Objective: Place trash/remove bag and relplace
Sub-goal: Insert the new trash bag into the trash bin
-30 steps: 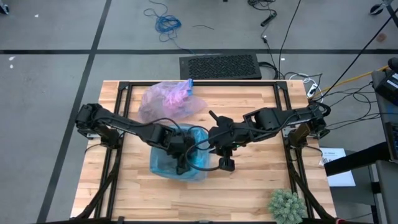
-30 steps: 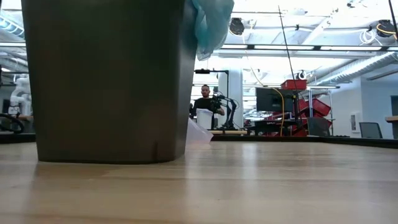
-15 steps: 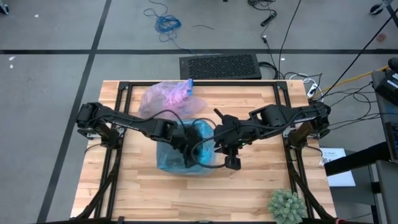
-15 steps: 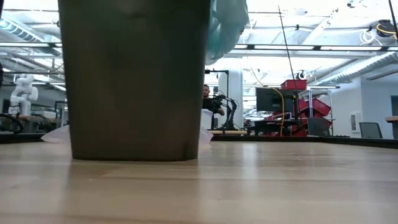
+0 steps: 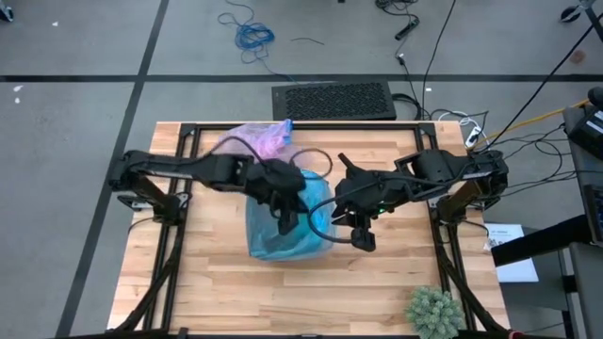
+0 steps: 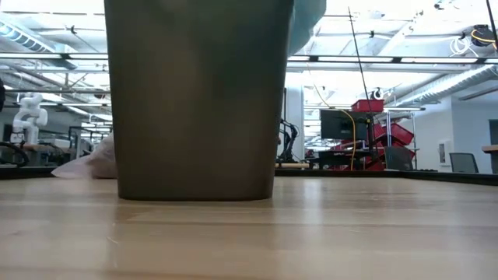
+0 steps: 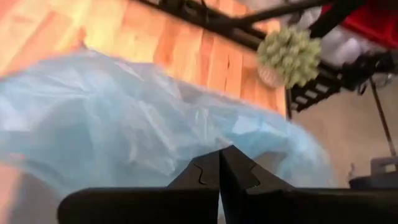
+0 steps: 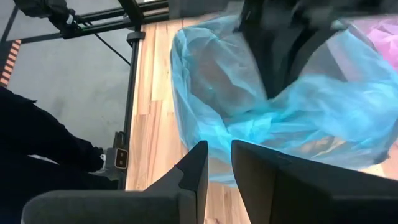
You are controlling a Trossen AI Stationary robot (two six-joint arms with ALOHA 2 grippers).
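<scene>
A dark bin (image 6: pixel 198 101) lined with a light blue plastic bag (image 5: pixel 283 226) stands mid-table. The bag's loose film drapes over the rim (image 6: pixel 307 19). My left gripper (image 5: pixel 285 205) is over the bin's mouth, shut at the blue film (image 7: pixel 219 163). My right gripper (image 8: pixel 217 158) is at the bin's right side, its fingers a narrow gap apart and touching nothing I can see. The lavender-pink bag (image 5: pixel 252 143) lies crumpled on the table beyond the bin, also seen in the right wrist view (image 8: pixel 385 37). No trash wads show. My left gripper is shut at the light blue bag's film near the bin's top (image 7: pixel 205 140), its two fingers slanting down from the table's left. The fingers hide the contact spot, so whether any film, edge or fold, is pinched between them cannot be told. The bin's base stays on the table.
A green spiky plant (image 5: pixel 433 309) sits at the table's near right corner, also seen in the left wrist view (image 7: pixel 289 56). A black frame (image 5: pixel 179 141) borders the tabletop. Bare wood lies near the bin (image 6: pixel 311 233).
The bin with its blue bag has slid along the table toward the right and a little toward the far edge, staying upright. Both grippers moved right with it. My left gripper now sits farther over the bin's mouth.
</scene>
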